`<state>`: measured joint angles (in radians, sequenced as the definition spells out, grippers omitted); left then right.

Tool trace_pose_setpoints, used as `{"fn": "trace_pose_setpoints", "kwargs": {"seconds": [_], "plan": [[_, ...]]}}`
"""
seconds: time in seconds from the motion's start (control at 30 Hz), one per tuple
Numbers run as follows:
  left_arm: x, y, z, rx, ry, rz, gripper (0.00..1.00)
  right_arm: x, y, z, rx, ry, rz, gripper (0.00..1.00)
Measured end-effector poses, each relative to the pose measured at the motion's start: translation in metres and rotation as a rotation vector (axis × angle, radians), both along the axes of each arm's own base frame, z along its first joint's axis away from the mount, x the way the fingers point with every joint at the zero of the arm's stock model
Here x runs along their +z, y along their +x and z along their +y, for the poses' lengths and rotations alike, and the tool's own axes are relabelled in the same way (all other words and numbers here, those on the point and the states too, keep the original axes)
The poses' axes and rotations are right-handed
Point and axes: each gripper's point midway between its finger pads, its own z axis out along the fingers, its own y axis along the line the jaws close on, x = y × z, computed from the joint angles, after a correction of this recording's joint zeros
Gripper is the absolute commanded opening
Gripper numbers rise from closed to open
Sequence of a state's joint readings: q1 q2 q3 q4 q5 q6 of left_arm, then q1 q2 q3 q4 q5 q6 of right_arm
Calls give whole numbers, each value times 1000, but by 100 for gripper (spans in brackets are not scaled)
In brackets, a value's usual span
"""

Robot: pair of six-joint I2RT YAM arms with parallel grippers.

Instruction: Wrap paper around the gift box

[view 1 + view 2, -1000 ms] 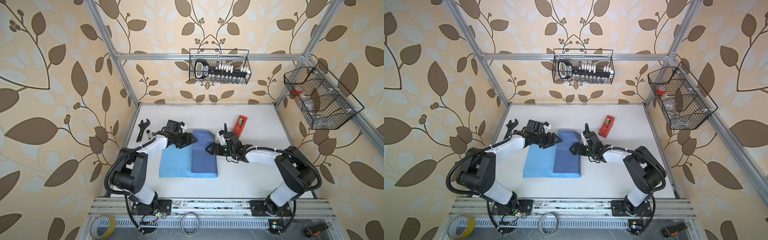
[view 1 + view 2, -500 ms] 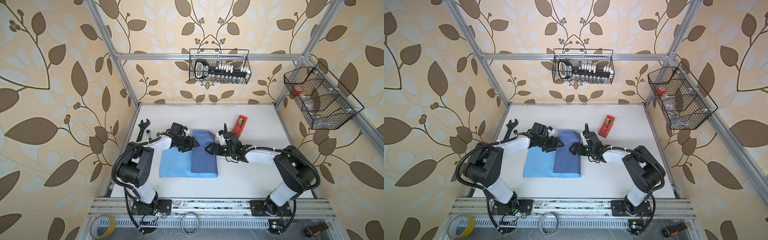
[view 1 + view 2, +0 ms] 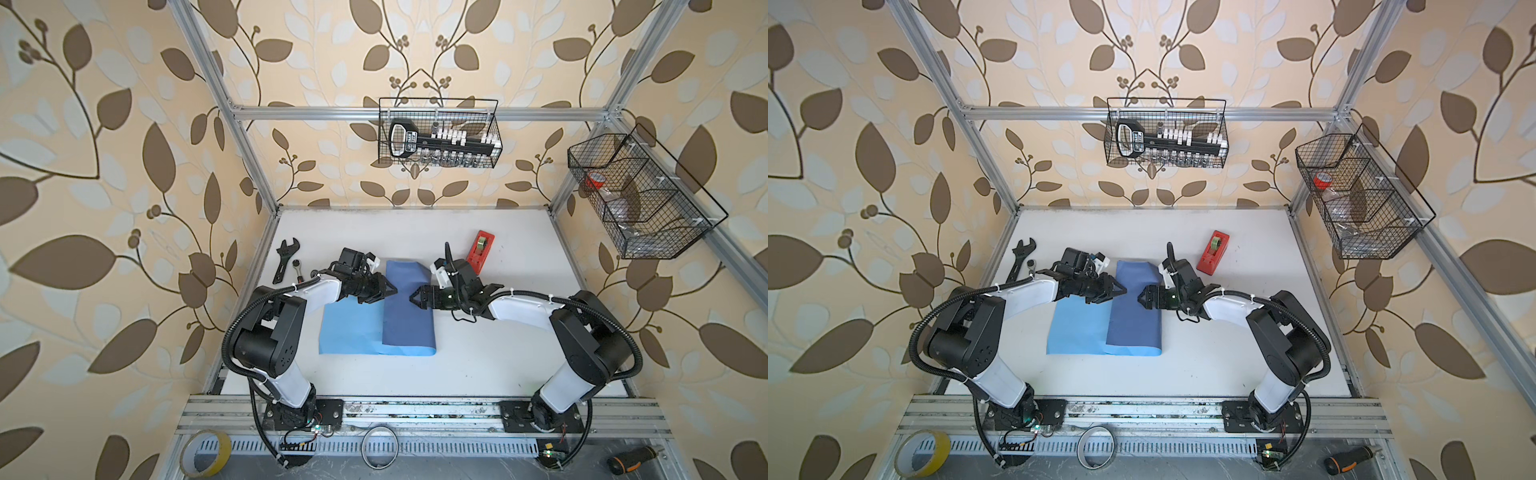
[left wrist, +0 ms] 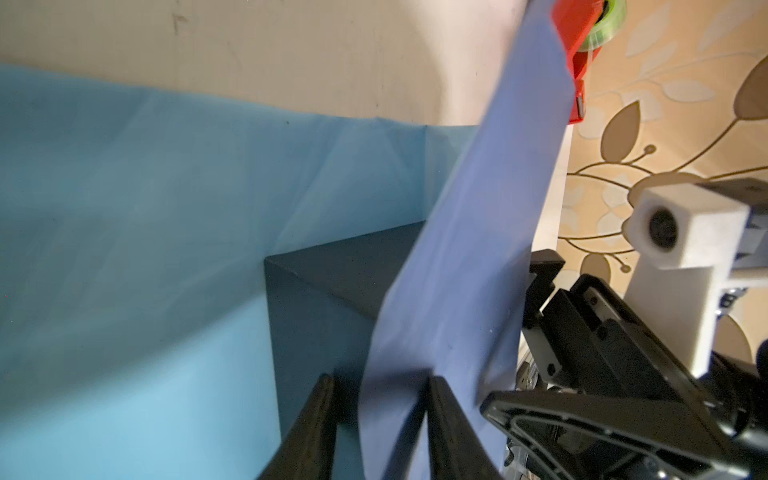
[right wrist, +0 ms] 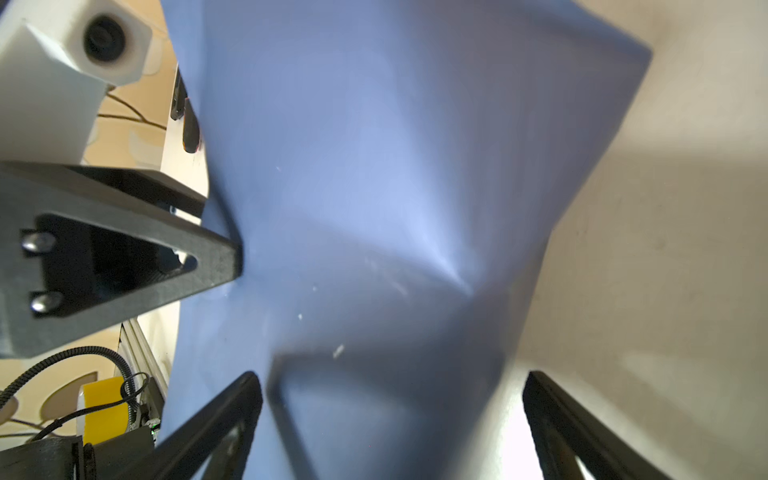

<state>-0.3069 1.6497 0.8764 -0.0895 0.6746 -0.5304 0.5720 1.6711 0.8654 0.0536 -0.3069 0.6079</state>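
Observation:
The paper (image 3: pixel 353 328) lies mid-table in both top views, light blue side up, with its darker slate-blue flap (image 3: pixel 407 316) folded over from the right. The dark gift box (image 4: pixel 332 299) shows only in the left wrist view, one corner and side peeking out under the flap. My left gripper (image 3: pixel 392 289) (image 4: pixel 380 390) sits at the flap's left edge, fingers a little apart with that edge between them. My right gripper (image 3: pixel 413 298) (image 5: pixel 390 415) faces it from the right, wide open, its fingers either side of the paper-covered box end.
A red tape dispenser (image 3: pixel 481 249) stands just behind the right wrist. A black wrench (image 3: pixel 284 259) and a small round-headed tool lie at the back left. Wire baskets (image 3: pixel 440 133) hang on the back and right walls. A yellow tape roll (image 3: pixel 206 451) lies beyond the front rail.
My left gripper has moved a little toward the front, along the flap's left edge. The right gripper has hardly moved and stays wide open.

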Motion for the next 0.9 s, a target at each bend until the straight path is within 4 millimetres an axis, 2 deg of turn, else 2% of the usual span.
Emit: {"fn": "trace_pose_setpoints", "kwargs": {"seconds": [0.23, 0.43, 0.53, 0.7, 0.9], "plan": [[0, -1, 1, 5, -6, -15, 25, 14, 11, 2, 5, 17, -20, 93], [1, -1, 1, 14, -12, -20, 25, -2, 10, 2, 15, -8, 15, 89], [1, -3, 2, 22, -11, -20, 32, -6, 9, 3, 22, -12, 19, 88], [1, -11, 11, 66, 21, -1, 55, -5, 8, 6, 40, -16, 3, 87], [2, -16, 16, 98, 36, 28, 64, -4, 9, 7, 46, -17, -6, 86]]}}
